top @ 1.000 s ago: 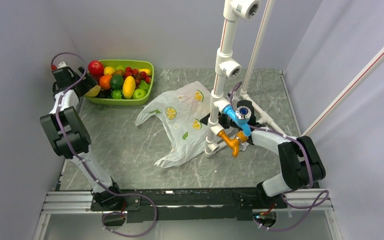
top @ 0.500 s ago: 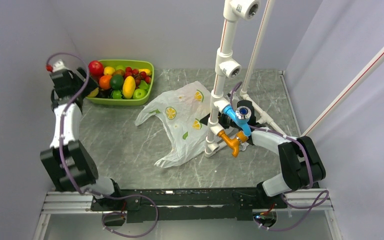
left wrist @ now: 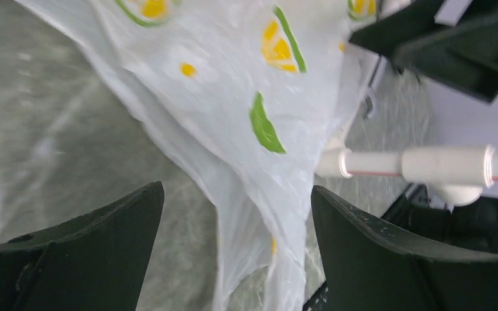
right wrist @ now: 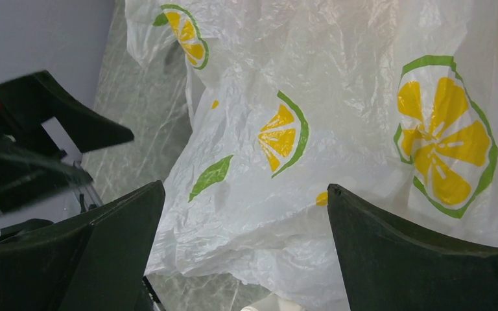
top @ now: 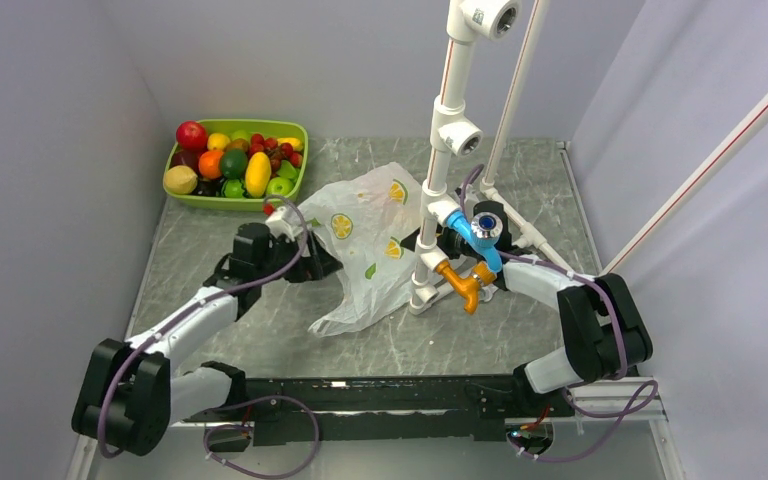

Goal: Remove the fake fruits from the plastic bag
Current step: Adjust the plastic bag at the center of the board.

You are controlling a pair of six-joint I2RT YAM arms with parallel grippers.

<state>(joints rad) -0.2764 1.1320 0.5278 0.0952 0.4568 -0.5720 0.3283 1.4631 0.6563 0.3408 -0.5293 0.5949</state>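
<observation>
- Plastic bag (top: 365, 240): flat on table (top: 460, 340), centre of frame, against white pipe stand (top: 440, 150)
- Left gripper (left wrist: 237, 190): jaws apart, at bag's left edge
- Right gripper (right wrist: 246, 186): jaws apart, over bag
- Red apple (top: 191, 134): in green tray (top: 230, 203), upper left

Finding no legible text, label, brand, number or sign in any view. Noting on the plastic bag (top: 365, 240) only printed lemon slices and green leaves, carrying no lettering.
</observation>
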